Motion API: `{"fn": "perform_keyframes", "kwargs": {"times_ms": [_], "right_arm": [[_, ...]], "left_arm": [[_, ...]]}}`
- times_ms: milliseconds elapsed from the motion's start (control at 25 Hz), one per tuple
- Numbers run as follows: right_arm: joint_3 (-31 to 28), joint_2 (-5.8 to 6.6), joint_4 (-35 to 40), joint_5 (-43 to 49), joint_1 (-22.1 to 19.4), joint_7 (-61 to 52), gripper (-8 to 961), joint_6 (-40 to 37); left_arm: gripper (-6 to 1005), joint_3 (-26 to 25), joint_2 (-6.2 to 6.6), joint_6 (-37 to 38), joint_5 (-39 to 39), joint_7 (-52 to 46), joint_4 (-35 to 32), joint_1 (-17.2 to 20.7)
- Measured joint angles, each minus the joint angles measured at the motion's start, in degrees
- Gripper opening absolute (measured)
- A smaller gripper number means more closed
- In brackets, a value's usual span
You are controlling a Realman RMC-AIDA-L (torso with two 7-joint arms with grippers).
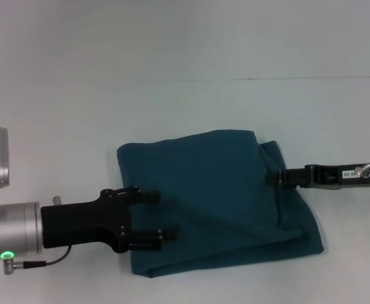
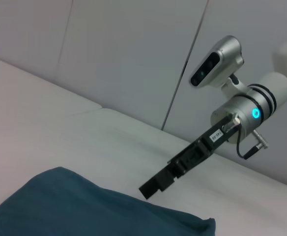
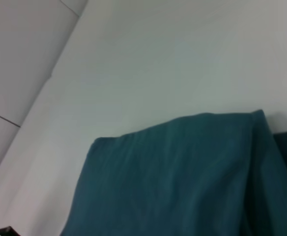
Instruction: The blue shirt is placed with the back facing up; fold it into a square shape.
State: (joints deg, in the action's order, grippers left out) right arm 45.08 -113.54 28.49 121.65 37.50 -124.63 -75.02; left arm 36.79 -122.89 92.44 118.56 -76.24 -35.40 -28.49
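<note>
Your blue shirt (image 1: 213, 199) lies folded on the counter (image 1: 185, 107); left end effector (image 1: 163, 215) spreads wide over its edge, right end effector (image 1: 272, 178) mostly open at the opposite edge

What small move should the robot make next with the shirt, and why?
Probably move the right gripper further in over the shirt and close it. The blue shirt lies folded in only a rough square. The left gripper is open at its left edge, and the right gripper sits over its right side.

Small white label on right gripper (image 1: 275, 178) arm; print too small to read.
</note>
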Motion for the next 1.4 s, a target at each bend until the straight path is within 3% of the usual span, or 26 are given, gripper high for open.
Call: {"fn": "perform_keyframes", "kwargs": {"times_ms": [440, 880, 1080, 1400], "right_arm": [[0.8, -1.07, -1.3, 0.3, 1.1, 0.1, 718, 1.1], [1.4, -2.39, -1.9, 0.3, 1.7, 0.1, 587, 4.8], [1.2, -3.17, -1.9, -0.1, 1.7, 1.8, 381, 6.9], [0.7, -3.05, -1.3, -5.9, 0.6, 7.9, 178, 3.4]], "left_arm": [[919, -0.3, 0.02, -0.2, -0.4, 0.5, -0.2, 0.0], [919, -0.4, 0.20, -0.6, -0.4, 0.5, -0.4, -0.1], [919, -0.5, 0.20, -0.8, -0.4, 0.5, -0.4, -0.2], [919, -0.5, 0.15, -1.2, -0.4, 0.5, -0.2, -0.4]]}}
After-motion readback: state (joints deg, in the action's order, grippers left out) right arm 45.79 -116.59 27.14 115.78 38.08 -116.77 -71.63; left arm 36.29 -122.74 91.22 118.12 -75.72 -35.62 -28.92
